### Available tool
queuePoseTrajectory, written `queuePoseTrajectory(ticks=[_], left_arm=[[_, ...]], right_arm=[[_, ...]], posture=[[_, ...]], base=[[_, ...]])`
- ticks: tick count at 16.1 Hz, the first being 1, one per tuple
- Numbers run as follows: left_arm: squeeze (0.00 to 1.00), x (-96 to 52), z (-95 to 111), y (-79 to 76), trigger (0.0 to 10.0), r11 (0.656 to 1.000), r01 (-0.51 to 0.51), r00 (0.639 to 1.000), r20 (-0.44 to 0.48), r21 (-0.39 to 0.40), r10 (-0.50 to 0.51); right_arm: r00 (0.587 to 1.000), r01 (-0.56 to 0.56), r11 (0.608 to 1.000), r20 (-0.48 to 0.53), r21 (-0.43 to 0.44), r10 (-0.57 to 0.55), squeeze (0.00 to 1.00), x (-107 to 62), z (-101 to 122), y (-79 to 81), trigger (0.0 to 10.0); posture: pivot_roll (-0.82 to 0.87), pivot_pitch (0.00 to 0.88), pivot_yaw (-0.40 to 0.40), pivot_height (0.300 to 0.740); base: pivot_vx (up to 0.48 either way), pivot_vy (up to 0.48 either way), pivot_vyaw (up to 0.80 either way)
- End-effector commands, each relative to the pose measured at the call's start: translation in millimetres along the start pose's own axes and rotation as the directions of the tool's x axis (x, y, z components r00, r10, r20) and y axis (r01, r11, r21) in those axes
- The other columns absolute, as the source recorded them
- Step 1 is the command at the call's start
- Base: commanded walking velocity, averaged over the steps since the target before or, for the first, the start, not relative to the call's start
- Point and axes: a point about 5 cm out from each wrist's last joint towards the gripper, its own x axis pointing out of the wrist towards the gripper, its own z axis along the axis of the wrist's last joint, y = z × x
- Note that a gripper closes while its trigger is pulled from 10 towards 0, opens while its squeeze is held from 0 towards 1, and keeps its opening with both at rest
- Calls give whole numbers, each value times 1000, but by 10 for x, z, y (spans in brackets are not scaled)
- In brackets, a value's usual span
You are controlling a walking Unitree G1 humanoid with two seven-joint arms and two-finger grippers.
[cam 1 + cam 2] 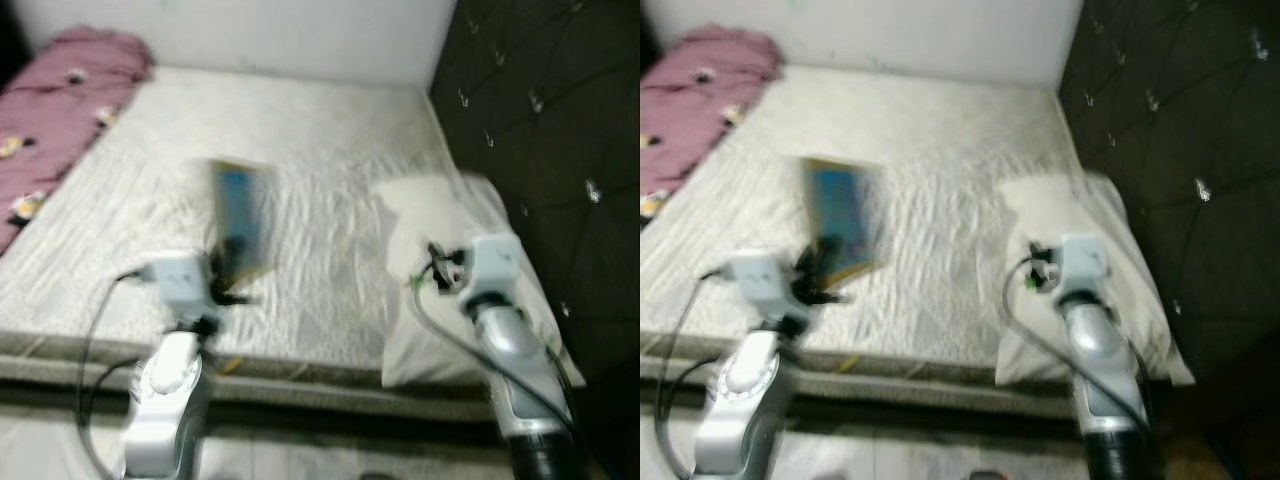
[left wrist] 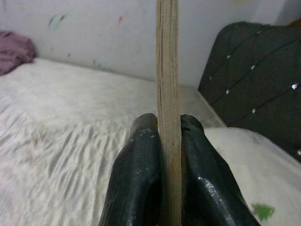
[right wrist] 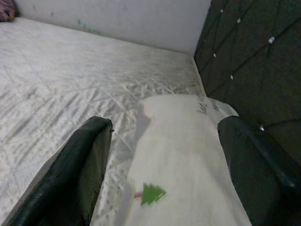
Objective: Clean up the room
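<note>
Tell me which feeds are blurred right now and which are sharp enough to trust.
Both eye views are motion-blurred, the blue board smeared; left wrist view is sharp on the left claw clamping the board's edge; right wrist view is fairly clear, the pillow slightly soft.

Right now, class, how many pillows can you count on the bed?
1. The white pillow lies at the mattress's right side by the dark headboard, under the open right hand.

bed [image 1: 300, 130] | on it: pillow [image 1: 440, 260], pink blanket [image 1: 50, 100]

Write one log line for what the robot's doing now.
left claw: shut on board | right claw: open over pillow | bed
</note>
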Motion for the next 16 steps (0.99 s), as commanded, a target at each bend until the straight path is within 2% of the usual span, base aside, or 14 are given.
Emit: queuePoseTrajectory(ticks=[1,6,14,16], left_arm=[[0,-40,92,188,10000,995,-88,996,33,46,87],[0,-18,78,186,10000,992,-108,994,27,58,107],[0,-37,14,204,10000,991,-130,991,-12,35,130],[0,-45,4,212,10000,989,-147,989,-20,23,148]], right_arm=[[997,-52,999,51,4,52,0,42,136,156,10000],[998,-48,999,50,10,47,0,53,146,156,10000],[999,-34,999,38,15,33,0,34,122,135,10000],[999,-32,999,36,14,32,0,20,115,129,10000]], posture=[[-36,0,-53,740],[-34,0,-51,740],[-34,0,-48,740],[-35,0,-50,740]], base=[[0,0,0],[0,0,0],[0,0,-752],[0,0,-281]])
